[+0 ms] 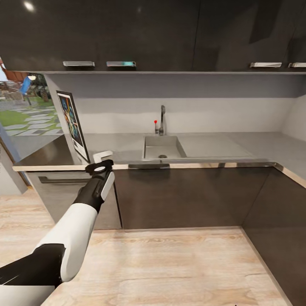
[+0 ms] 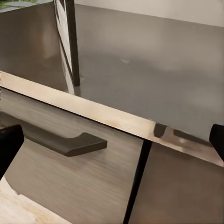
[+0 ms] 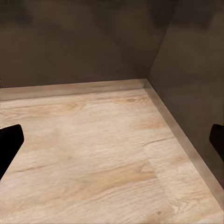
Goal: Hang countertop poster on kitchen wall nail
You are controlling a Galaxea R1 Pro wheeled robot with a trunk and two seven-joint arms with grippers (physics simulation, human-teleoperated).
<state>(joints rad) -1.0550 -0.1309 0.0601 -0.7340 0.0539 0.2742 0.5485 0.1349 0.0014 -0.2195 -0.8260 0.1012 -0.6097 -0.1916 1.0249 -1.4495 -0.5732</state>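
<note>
While its arm stretches toward the countertop (image 1: 204, 146), the left pincer (image 1: 102, 158) gapes beside the poster (image 1: 73, 123).

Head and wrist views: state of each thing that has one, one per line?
poster: upright on the kitchen countertop, leaning back at the left end, not gripped.
left gripper: open, at the counter's front edge beside the poster, holding nothing.
right gripper: open, empty, over the wooden floor.
tap: no water seen running.
sink: looks empty.
upper cabinets: doors closed.
drawer: closed.
</note>
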